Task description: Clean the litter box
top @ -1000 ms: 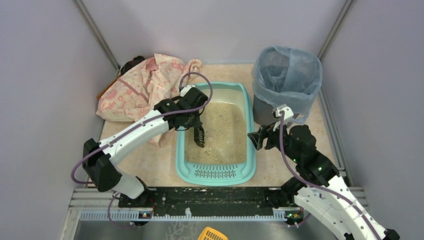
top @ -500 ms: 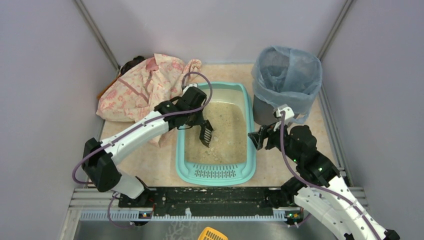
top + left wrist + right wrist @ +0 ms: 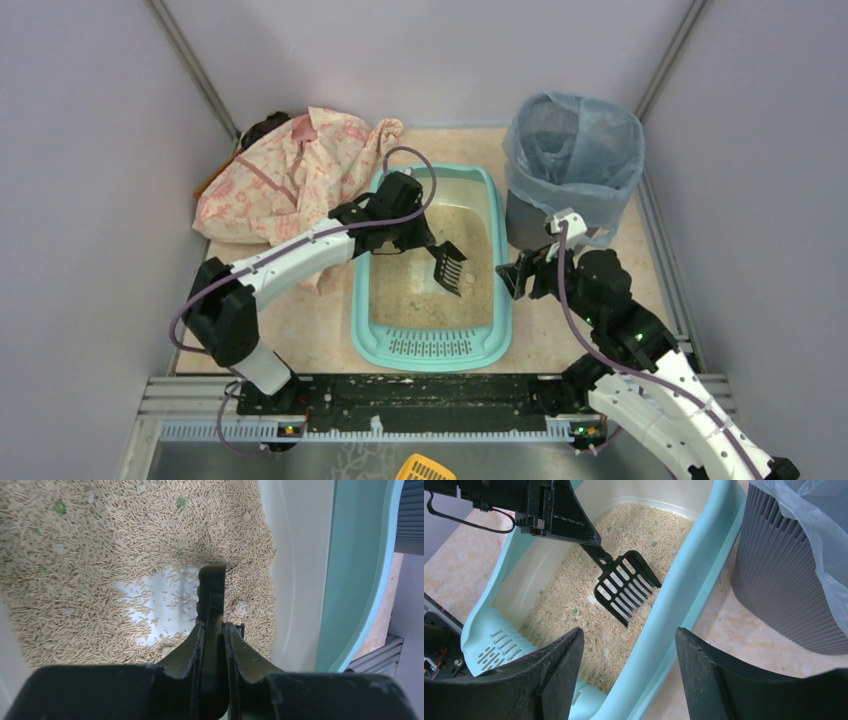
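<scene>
From above, the litter box [image 3: 430, 347] sits between the arms, beside the grey bin [image 3: 525, 225]. On the left wrist, the left claw [image 3: 214, 626] squeezes a black scoop [image 3: 211, 585] tight, over the litter [image 3: 75, 545]. On the right wrist, the right claw [image 3: 628, 635] gapes wide, holding nothing.

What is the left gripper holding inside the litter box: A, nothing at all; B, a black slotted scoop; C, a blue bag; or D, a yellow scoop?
B: the left gripper is clamped on the handle of a black slotted scoop, whose head is inside the litter box.
</scene>
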Action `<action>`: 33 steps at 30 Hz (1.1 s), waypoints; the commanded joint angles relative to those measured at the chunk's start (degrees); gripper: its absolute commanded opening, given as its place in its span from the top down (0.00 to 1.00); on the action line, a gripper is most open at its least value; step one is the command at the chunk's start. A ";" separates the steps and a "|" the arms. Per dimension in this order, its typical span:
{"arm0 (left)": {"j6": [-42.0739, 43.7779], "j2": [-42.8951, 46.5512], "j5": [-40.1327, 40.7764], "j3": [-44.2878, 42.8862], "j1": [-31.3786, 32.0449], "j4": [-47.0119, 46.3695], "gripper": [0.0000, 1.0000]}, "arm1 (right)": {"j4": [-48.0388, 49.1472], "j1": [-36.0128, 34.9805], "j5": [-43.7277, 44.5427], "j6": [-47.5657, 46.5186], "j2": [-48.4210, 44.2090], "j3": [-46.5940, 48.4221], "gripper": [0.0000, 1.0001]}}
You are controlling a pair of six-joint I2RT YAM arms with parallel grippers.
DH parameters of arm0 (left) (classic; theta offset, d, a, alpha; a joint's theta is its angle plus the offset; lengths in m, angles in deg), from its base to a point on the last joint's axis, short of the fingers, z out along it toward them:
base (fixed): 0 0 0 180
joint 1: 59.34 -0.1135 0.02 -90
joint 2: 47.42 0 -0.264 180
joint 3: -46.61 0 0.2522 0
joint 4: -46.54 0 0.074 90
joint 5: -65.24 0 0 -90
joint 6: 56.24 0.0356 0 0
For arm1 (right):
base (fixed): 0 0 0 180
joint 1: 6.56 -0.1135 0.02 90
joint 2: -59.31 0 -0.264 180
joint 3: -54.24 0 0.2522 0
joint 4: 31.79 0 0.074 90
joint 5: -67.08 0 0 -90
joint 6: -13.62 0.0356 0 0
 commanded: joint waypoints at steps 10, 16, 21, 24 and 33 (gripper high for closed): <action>-0.20 -7.10 -14.16 7.66 -1.90 -6.87 1.00 | 3.49 0.12 2.14 -0.22 4.19 1.39 0.32; -1.27 -7.60 -23.08 13.17 -4.51 -15.12 1.00 | 4.98 0.12 2.02 0.85 4.91 0.97 0.32; -1.24 -7.16 -28.60 15.95 -6.98 -19.29 1.00 | 5.25 0.12 2.12 1.12 5.44 0.77 0.32; -1.63 -5.45 -34.84 19.09 -10.07 -23.98 1.00 | 5.25 0.12 2.22 1.20 5.59 0.61 0.32; -2.46 -0.48 -42.54 24.06 -15.58 -30.85 1.00 | 6.15 0.12 2.14 2.18 5.76 -0.57 0.32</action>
